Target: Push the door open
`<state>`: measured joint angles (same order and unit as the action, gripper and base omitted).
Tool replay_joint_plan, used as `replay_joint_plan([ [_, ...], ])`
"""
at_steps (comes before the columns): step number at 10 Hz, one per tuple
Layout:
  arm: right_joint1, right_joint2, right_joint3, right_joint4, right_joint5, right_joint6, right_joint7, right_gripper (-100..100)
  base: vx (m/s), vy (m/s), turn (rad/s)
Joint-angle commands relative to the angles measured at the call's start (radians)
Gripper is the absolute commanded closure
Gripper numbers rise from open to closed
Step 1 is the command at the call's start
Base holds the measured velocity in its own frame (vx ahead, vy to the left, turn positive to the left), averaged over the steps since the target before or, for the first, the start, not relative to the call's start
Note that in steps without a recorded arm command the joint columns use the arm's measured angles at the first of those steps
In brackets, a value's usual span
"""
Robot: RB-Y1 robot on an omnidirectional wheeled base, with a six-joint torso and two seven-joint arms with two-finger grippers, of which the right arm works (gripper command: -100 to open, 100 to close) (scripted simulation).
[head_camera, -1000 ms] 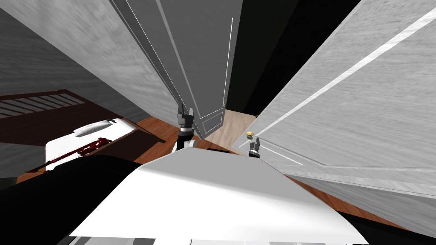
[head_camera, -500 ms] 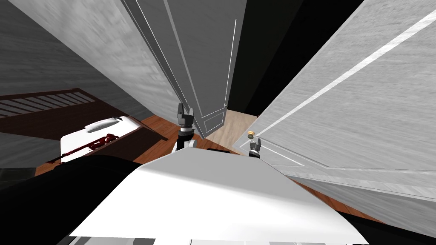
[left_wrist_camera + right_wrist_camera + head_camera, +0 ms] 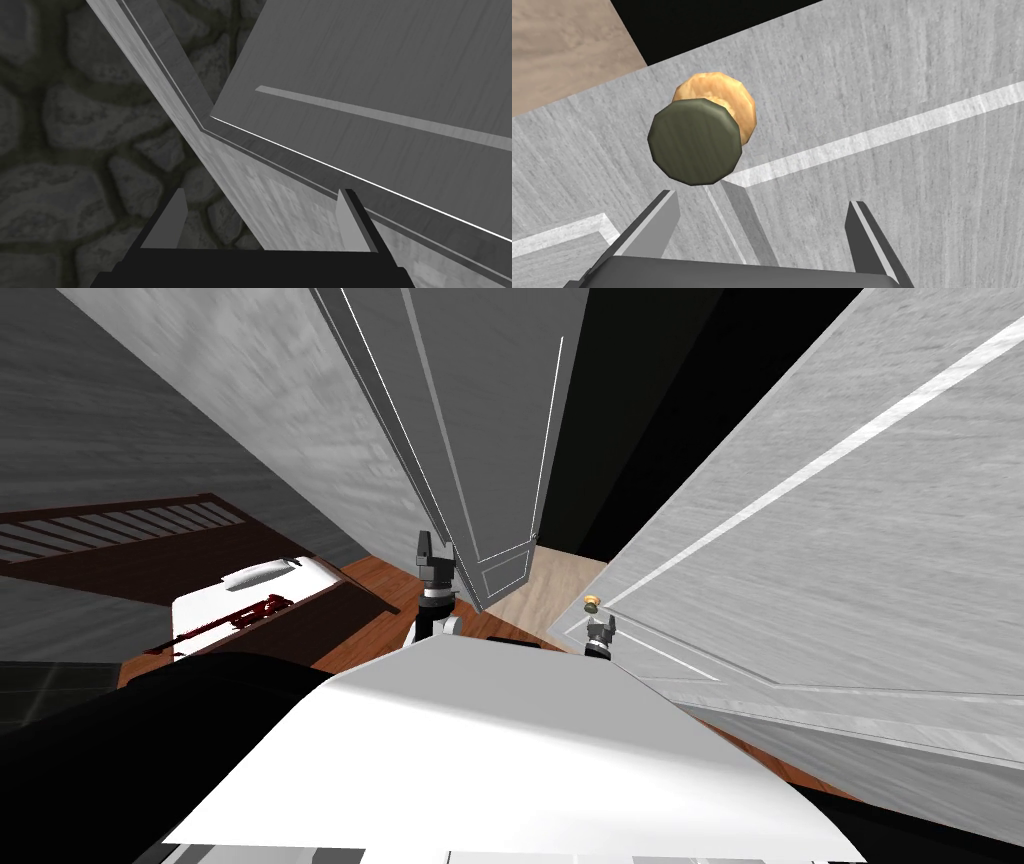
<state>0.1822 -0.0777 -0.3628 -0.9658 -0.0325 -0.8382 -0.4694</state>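
Turned a little over the last second, going by the head view: dark brown bed with a white sheet [image 3: 240,593] slid toward the middle, and the walls slid with it. Own move, not the things'. No real swing of the light grey panelled door [image 3: 800,588]: same gap beside it as before, with pale floor [image 3: 545,583] and a black area [image 3: 640,408] beyond.

Right gripper [image 3: 600,628] open, aimed at the door's face just under the round olive-green knob [image 3: 695,142] near the door's free edge. Knob off past one finger, not between the two. Touching the door or not: cannot tell.

Left gripper [image 3: 436,550] open too, holding nothing, close by the dark grey door panel [image 3: 490,418].

Push hardly begun, by the look of it. Most of the swing left to do.
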Motion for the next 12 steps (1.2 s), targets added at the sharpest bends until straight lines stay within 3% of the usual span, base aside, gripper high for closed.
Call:
replay_joint_plan([
  [1, 0.000, 0.000, 0.003, 0.002, -0.012, 0.001, -0.038, -100, -0.043, 0.013, 0.031],
  [12, 0.005, -0.002, 0.033, -0.002, -0.144, 0.030, -0.323, -100, -0.042, 0.012, 0.056],
])
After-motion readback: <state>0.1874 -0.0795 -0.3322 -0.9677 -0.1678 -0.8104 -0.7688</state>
